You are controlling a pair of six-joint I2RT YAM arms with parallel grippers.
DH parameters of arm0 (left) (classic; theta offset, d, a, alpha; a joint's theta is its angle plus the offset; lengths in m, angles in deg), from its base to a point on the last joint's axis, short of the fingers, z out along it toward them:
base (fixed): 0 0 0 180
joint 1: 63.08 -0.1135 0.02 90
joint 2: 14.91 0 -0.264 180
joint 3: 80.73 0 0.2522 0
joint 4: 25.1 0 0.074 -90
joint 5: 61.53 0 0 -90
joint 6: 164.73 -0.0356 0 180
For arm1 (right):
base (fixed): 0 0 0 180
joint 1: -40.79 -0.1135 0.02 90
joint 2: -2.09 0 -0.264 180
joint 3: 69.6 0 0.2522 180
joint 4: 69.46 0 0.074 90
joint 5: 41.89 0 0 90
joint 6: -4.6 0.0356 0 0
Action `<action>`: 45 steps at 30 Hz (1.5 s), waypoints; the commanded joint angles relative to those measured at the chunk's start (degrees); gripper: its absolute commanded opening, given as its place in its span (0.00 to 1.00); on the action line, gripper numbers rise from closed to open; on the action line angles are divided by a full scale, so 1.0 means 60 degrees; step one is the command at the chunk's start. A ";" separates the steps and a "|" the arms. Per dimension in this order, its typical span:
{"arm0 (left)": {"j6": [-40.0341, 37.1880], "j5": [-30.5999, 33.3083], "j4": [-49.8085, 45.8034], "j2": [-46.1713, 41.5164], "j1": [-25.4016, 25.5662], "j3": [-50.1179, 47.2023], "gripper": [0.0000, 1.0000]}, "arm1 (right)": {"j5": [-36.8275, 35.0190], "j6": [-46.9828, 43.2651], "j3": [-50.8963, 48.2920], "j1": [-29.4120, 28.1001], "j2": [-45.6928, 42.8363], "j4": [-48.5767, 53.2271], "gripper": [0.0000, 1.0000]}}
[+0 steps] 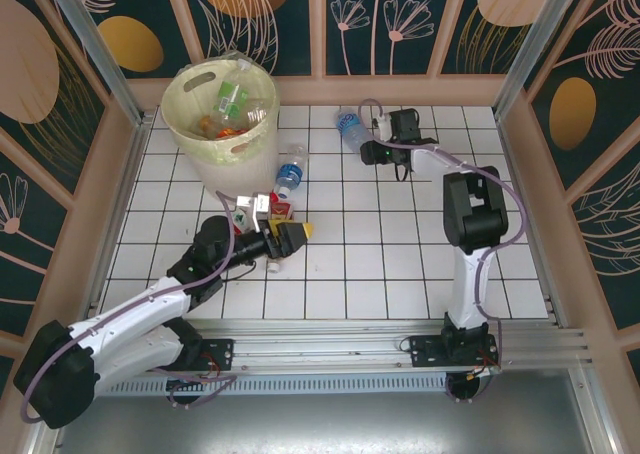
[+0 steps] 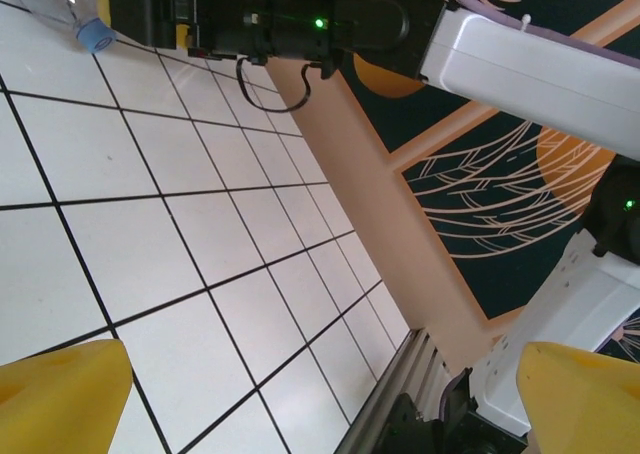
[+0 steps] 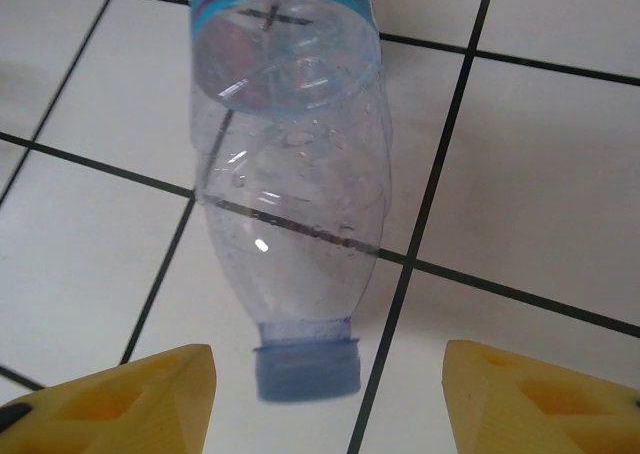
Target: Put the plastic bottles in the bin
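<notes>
Low in the right wrist view, the right gripper point(image 3: 322, 399) stands open and empty, flanking the blue cap point(image 3: 305, 372) of a clear bottle point(image 3: 290, 214). It looks light, crushable and slippery; its stiffer neck seems the place to grip.

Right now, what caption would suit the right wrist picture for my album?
Open yellow fingers of the right gripper flank the cap of a clear blue-capped bottle lying on white tiles.

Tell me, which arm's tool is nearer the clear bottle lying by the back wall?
Right. The right tool is at the cap end of the bottle; the left tool sits far off, near the bin.
</notes>
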 commanded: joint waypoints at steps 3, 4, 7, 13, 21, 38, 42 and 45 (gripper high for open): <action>-0.0347 0.0352 0.0045 0.0339 0.0184 0.0045 0.99 | 0.0239 -0.0296 0.1029 0.0019 0.0730 0.0592 0.60; -0.0371 0.0367 0.0026 0.0400 0.0193 0.0049 0.99 | 0.0242 -0.0303 0.1128 0.0018 0.0848 0.0624 0.60; -0.0345 0.0429 0.0147 0.0590 0.0230 0.0045 0.98 | 0.0285 -0.0305 0.1295 0.0022 0.1110 0.0633 0.57; -0.0313 0.0473 0.0304 0.0982 0.0299 0.0217 0.98 | 0.0330 -0.0419 0.1608 -0.0020 0.1460 0.0805 0.51; -0.0314 0.0503 0.0320 0.1192 0.0386 0.0331 0.99 | 0.0317 -0.0552 0.1839 -0.0073 0.1611 0.0967 0.41; 0.1335 0.1495 0.2460 0.2147 0.0387 0.0221 0.98 | 0.1716 0.1001 -0.2356 -0.0296 -0.1942 -0.0919 0.30; 0.1738 0.1361 0.2972 0.2954 0.0403 0.0426 0.98 | 0.2579 0.1753 -0.4044 -0.0407 -0.3434 -0.1511 0.30; 0.2006 0.1088 0.3753 0.3563 0.0396 0.0585 0.99 | 0.3194 0.2406 -0.5261 -0.0591 -0.4590 -0.2031 0.30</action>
